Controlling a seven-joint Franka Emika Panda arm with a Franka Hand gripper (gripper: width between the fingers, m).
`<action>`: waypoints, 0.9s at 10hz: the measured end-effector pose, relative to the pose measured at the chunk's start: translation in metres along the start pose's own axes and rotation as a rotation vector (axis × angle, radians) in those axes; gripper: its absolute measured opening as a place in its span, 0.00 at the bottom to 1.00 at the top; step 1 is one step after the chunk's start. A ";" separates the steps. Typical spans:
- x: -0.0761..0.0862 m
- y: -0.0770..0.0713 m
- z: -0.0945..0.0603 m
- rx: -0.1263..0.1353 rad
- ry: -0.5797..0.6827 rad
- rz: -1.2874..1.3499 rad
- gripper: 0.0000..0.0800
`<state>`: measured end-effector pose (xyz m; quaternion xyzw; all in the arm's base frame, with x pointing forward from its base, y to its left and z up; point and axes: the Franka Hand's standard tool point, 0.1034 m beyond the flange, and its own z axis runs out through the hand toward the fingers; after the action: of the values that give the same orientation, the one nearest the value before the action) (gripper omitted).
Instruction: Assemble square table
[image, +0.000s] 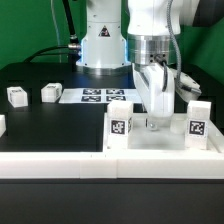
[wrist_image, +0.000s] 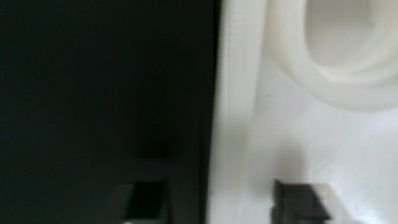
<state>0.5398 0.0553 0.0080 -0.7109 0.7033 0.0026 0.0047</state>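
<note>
Straddling the square tabletop (wrist_image: 311, 150) rim with gripper (image: 152, 118) fingers (wrist_image: 143, 200) apart, clamp impossible to confirm; needing a firm pinch before repositioning it.

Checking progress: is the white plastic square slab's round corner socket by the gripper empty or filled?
Empty: the wrist view shows the round corner socket as a bare raised ring, nothing inside.
</note>
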 end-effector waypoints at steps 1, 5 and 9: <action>0.000 0.000 0.000 0.000 0.000 0.000 0.31; 0.001 0.001 0.000 -0.001 -0.002 0.009 0.07; 0.001 0.001 0.000 -0.001 -0.002 0.009 0.07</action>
<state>0.5389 0.0547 0.0077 -0.7075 0.7066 0.0037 0.0052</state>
